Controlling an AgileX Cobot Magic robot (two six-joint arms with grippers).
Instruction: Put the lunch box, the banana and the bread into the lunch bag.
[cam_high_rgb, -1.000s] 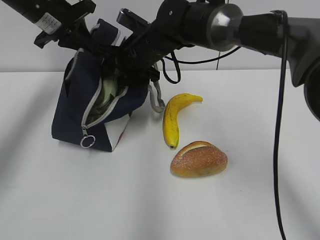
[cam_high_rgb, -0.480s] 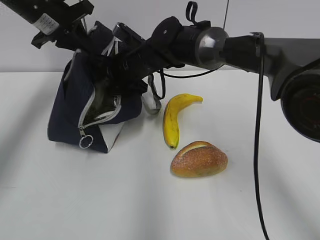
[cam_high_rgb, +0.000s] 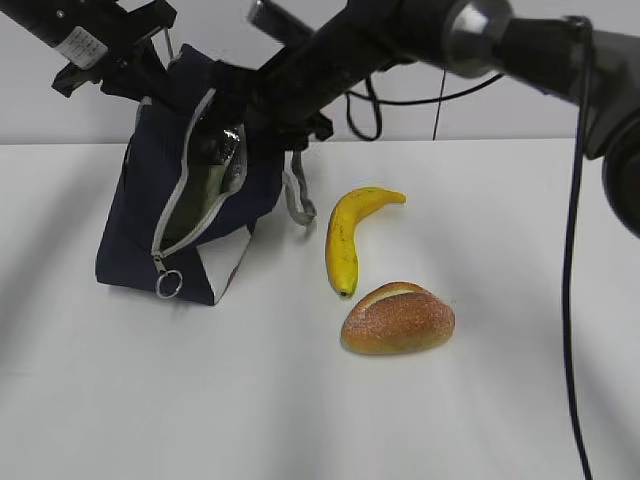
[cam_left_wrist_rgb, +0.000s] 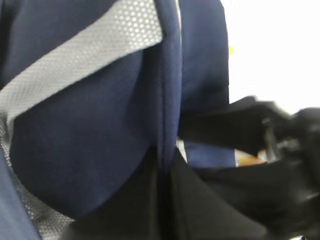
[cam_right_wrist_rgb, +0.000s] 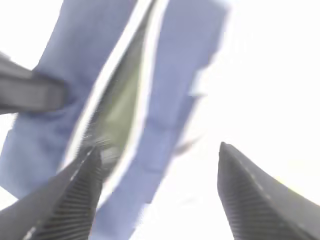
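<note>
Lying nearest on the white table, the oval golden-brown crusty bread sits at about five o'clock from the right claw, well apart. Just beyond it at eleven o'clock lies the curved yellow banana. Farther back, the navy fabric lunch bag stands unzipped, something pale green inside. The right claw hangs at its opening, spread wide and holding nothing. The left claw, clamped tight, pinches the bag's top edge at ten o'clock.
</note>
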